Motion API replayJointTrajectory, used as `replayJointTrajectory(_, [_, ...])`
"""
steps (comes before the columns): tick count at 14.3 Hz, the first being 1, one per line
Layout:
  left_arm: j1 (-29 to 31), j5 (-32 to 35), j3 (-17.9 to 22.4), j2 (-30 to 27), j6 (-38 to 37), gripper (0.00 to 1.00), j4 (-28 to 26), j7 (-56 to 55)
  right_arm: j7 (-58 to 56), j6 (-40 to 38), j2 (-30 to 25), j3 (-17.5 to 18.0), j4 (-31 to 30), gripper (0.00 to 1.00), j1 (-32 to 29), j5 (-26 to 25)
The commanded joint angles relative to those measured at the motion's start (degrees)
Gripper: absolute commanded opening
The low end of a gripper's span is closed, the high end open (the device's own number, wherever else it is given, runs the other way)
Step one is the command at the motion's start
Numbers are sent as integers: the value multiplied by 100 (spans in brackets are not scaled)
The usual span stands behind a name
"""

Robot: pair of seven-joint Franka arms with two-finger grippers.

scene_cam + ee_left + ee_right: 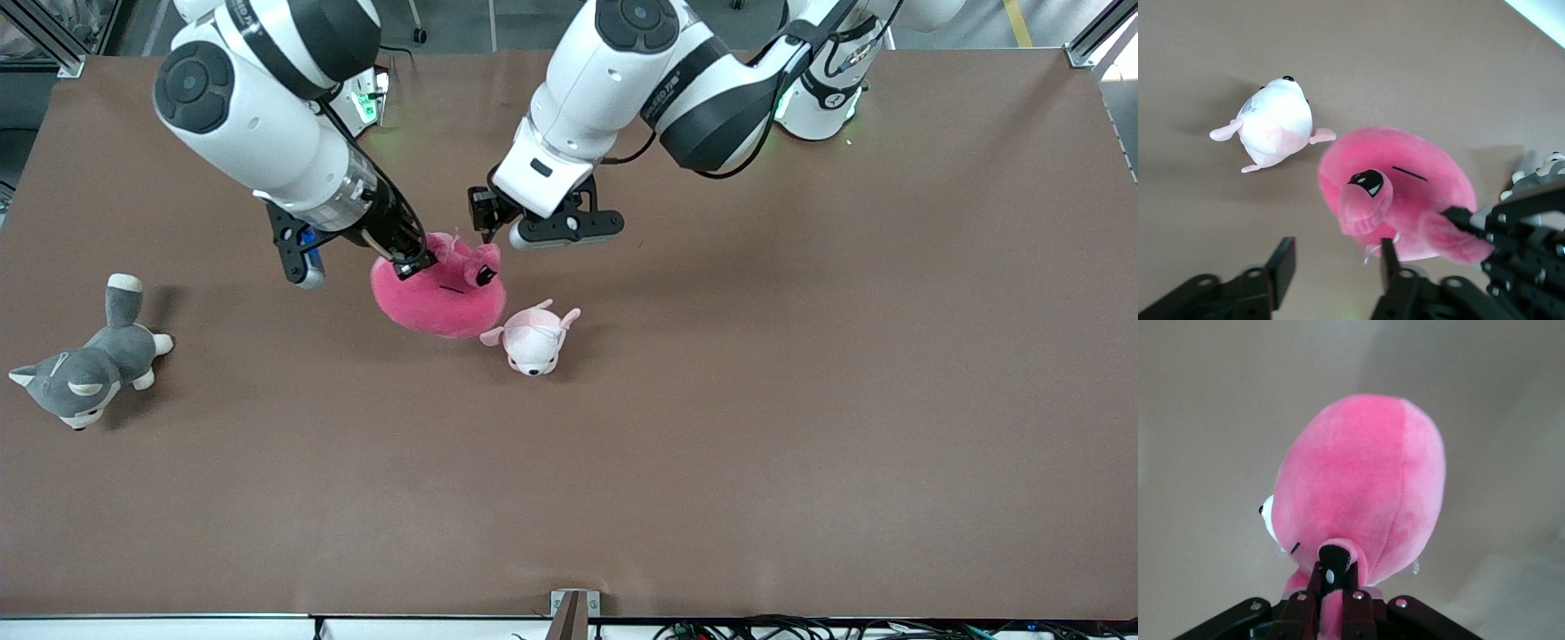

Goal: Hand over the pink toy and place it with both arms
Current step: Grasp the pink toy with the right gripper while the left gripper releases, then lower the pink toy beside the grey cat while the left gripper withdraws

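Note:
The pink toy [440, 298] is a round hot-pink plush with two stalk eyes, lifted well above the table. My right gripper [416, 264] is shut on one eye stalk and holds the toy up; the right wrist view shows the fingers [1313, 587] pinching the stalk, with the toy's body [1365, 487] hanging past them. My left gripper [485, 236] is open just beside the toy's other eye. In the left wrist view its fingers [1286, 253] stand wide apart and empty, close to the toy [1411, 193]; the right gripper [1461, 219] also shows there on its stalk.
A small pale pink-and-white puppy plush [533, 338] lies on the brown table [800, 400] below the toy, nearer the front camera; it also shows in the left wrist view [1275, 123]. A grey-and-white dog plush [84, 369] lies toward the right arm's end.

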Motion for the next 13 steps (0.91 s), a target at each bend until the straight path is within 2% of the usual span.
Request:
replayJointTrajectory(1, [34,135,26,-379,-248,100,-69,-103,-809,-143,-120,25,-175,0,-446,74])
replayJointTrajectory(5, [288,144,61,-880,-1336,100,-105,107,-1968,23,-111,25,-675,0,-1228,74])
replayJointTrajectory(8, [551,153,61,-1284,-2198,100,-192,476,-3014,426,-120,25,-1271,0,-1817,74])
replayJointTrajectory(13, [1464,144,44,-2426,-2894,100,-964,1889,-4246,954,-111,34,-2159,1,-2521,91])
